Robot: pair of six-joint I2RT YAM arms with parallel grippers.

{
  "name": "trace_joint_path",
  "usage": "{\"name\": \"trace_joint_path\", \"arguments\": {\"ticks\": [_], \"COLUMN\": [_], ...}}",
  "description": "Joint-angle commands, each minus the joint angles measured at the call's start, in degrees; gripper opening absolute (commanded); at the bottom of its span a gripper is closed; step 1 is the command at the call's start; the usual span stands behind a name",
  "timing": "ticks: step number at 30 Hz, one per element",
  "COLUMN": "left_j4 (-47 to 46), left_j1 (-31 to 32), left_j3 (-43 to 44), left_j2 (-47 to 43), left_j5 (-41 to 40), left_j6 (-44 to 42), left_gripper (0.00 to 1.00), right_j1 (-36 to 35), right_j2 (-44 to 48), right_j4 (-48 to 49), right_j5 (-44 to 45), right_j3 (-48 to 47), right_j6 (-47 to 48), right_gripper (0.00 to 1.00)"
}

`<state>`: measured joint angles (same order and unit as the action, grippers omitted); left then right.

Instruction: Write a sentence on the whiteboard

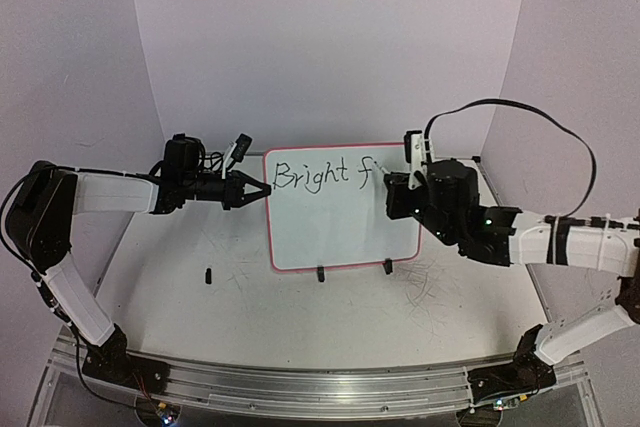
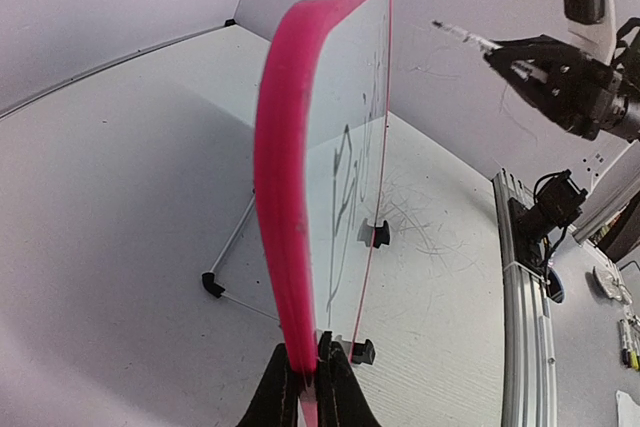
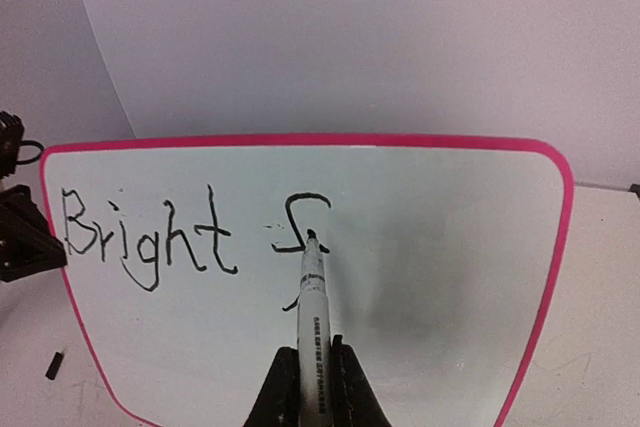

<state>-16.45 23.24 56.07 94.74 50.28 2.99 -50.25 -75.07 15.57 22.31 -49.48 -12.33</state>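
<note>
The whiteboard (image 1: 340, 232) stands upright mid-table in its pink-red frame. Black marker writing, the sentence (image 1: 310, 176), reads "Bright f" along the top line. My left gripper (image 1: 262, 190) is shut on the board's left edge; in the left wrist view its jaws (image 2: 312, 372) pinch the pink frame (image 2: 285, 197). My right gripper (image 1: 397, 185) is shut on a white marker (image 3: 312, 297). The marker's tip is held off the board, near the "f" (image 3: 300, 227). In the right wrist view the board (image 3: 450, 247) fills the frame above my right gripper (image 3: 315, 362).
Two black clip feet (image 1: 321, 273) (image 1: 388, 267) hold the board's lower edge. A small loose black piece (image 1: 208, 275) lies on the table to the left. A wire stand foot (image 2: 213, 285) sits behind the board. White backdrop walls close in the table; an aluminium rail (image 1: 320, 387) runs along the near edge.
</note>
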Motion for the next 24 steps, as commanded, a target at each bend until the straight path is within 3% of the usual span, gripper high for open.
{"name": "trace_joint_path", "arguments": {"ticks": [1, 12, 24], "left_j4": [-3.5, -3.2, -2.8], "left_j1": [-0.3, -0.3, -0.3], "left_j3": [0.3, 0.4, 0.5], "left_j2": [-2.6, -2.4, -2.1], "left_j5": [-2.0, -2.4, -2.5], "left_j6": [-2.7, -2.7, -2.9], "left_gripper": [0.0, 0.0, 0.0], "right_j1": [2.0, 2.1, 2.2], "right_j2": [4.3, -0.6, -1.1], "right_j4": [-0.7, -3.7, -3.8], "right_j5": [-3.2, -6.4, -5.7], "right_j3": [1.6, -4.0, -2.6], "right_j6": [1.4, 2.7, 2.6], "right_gripper": [0.0, 0.0, 0.0]}}
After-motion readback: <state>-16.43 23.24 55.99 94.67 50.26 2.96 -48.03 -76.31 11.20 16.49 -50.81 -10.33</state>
